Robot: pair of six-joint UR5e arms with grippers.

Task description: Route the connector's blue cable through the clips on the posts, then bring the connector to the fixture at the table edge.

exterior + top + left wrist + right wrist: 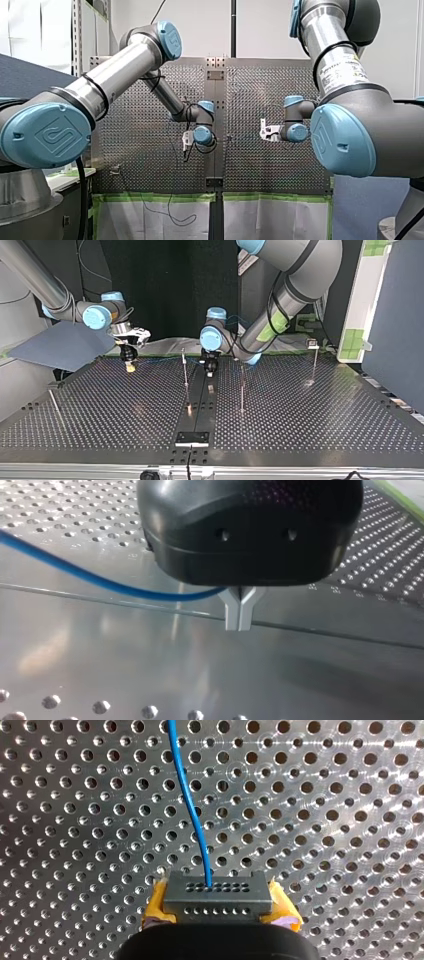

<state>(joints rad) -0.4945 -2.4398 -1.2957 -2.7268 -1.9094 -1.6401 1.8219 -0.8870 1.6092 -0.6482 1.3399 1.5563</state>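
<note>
Standing alone at the top view's far left: first post (pixel 55 407), thin, near the worktop (pixel 325 425) edge. Next along, my right tool (pixel 129 365) hangs low over the worktop. Its yellow pads (pixel 156 904) are closed on the connector (pixel 217 895), one on each side of the grey body. The cable (pixel 192 810), blue, leaves the connector's face and runs off above the holes.

Second post (pixel 185 377) stands by the centre strip. The fixture (pixel 191 438) lies at the worktop edge nearest the camera, in front of this post and well apart from the connector.

My left tool (pixel 239 625) is just beside the second post, low over the strip. Its metal fingers (pixel 232 617) are pressed together. The cable comes in from the side and meets them in the fork at their base, so the tool has hold of it.

Third post (pixel 242 390) is just past that tool. Fourth post (pixel 314 362) is well apart at the right, with a clip (pixel 313 344) at its top.
</note>
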